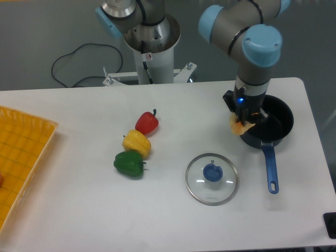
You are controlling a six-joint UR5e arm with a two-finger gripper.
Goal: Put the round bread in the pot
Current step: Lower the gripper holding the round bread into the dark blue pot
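The pot is a dark round saucepan at the right of the table, with its long blue handle pointing toward the front edge. My gripper hangs over the pot's left rim and is shut on the round bread, a golden-tan lump that shows just below the fingers. The bread is held above the rim, at the pot's left edge. Most of the bread is hidden by the gripper.
A round glass lid with a blue knob lies left of the pot's handle. A red pepper, a yellow pepper and a green pepper lie in a row mid-table. A yellow tray is at the left edge.
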